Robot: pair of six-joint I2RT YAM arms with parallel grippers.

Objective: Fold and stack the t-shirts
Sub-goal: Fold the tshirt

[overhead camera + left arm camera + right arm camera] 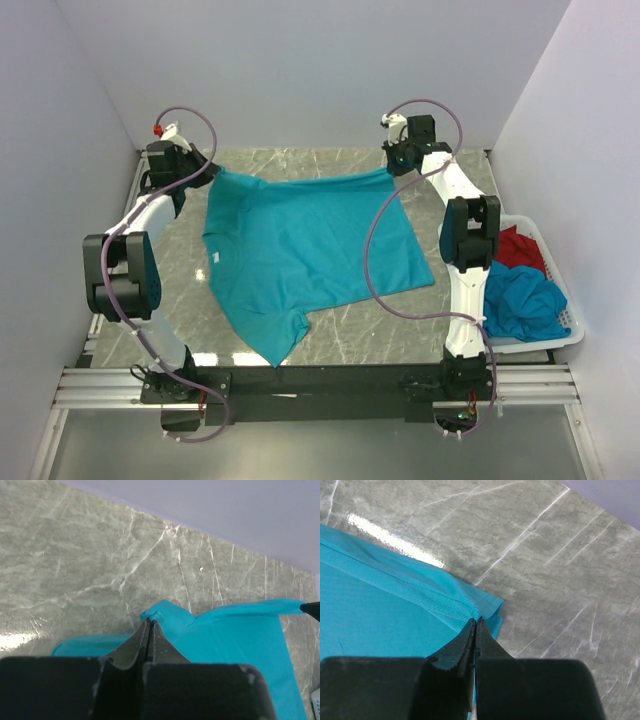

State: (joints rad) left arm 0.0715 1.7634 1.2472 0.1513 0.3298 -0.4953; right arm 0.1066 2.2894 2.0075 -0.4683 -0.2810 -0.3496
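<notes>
Top external view shows the left arm reaching to the far left corner of the marble table (350, 330), where the left gripper (205, 172) is clamped on a corner of the teal t-shirt (300, 250). From the left wrist, its two dark fingers (132, 647) are pressed together with a small fold of teal cloth (165, 615) pinched at their tips, the rest of the fabric trailing off to the right above the grey stone.

Across the middle of the table the teal t-shirt is stretched between the two arms, its far edge pulled taut and slightly raised, its near part lying flat on the table with a short sleeve pointing toward the arm bases. A small white tag (214, 257) shows near its left edge.

At the far right, the right gripper (397, 165) is likewise closed on the shirt's other far corner. Its wrist camera shows the hemmed edge (420, 587) running into the shut fingertips (465, 640).

Beyond the right arm, at the table's right edge, a white basket (560, 335) holds a red t-shirt (520, 248) behind a bright blue t-shirt (525, 300), both crumpled.
</notes>
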